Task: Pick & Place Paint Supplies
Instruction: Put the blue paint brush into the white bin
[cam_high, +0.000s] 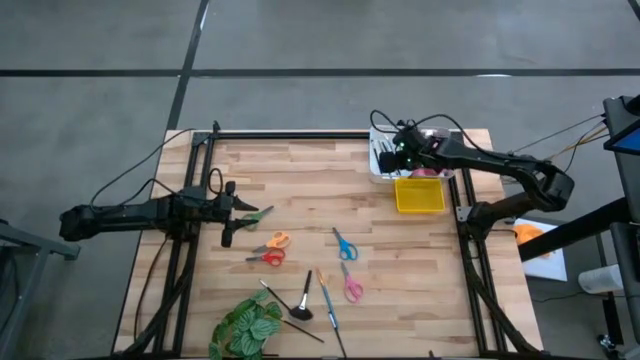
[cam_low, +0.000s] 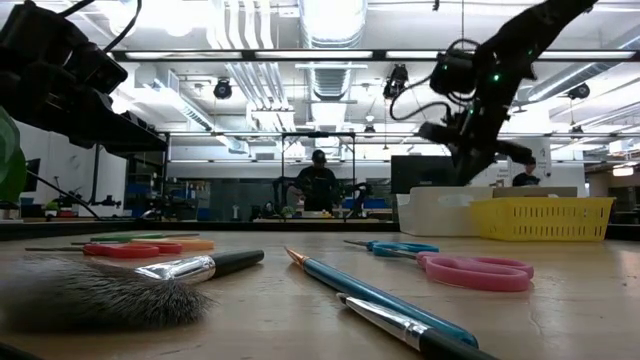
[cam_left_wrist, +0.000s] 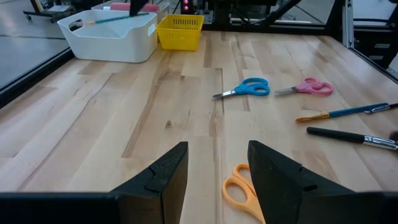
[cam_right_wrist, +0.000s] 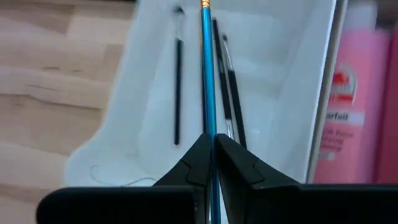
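1. Our right pincer (cam_right_wrist: 210, 146) is pinched shut on a thin blue-handled paint brush (cam_right_wrist: 206, 74), which runs straight out ahead of its fingers and hangs over the white plastic bin (cam_right_wrist: 155, 134) directly beneath it.
2. To finish this step well, we judge that we should bring the brush low and roughly parallel to the bin floor before letting go, so it settles beside the three thin dark-handled brushes (cam_right_wrist: 177, 87) already lying there rather than bouncing off the rim.
3. Just beside that pincer, in the neighbouring compartment, stands a glossy pink paint tube (cam_right_wrist: 357, 106) with printed lettering.
4. Our left pincer (cam_left_wrist: 217, 168) hangs partly open and empty, low over the pale, plank-grained wooden tabletop (cam_left_wrist: 124, 106).
5. Directly under and just ahead of it lie orange-handled scissors (cam_left_wrist: 242, 190); farther out are blue-handled scissors (cam_left_wrist: 245, 88) and pink-handled scissors (cam_left_wrist: 308, 87), all with smooth plastic loops and short metal blades.
6. Off to one side of the left pincer lie a slim blue brush with a copper-coloured ferrule (cam_left_wrist: 345, 113) and a dark brush with a shiny metal ferrule (cam_left_wrist: 351, 137).
7. A yellow mesh plastic basket (cam_left_wrist: 180, 31) sits far ahead, touching the white bin.
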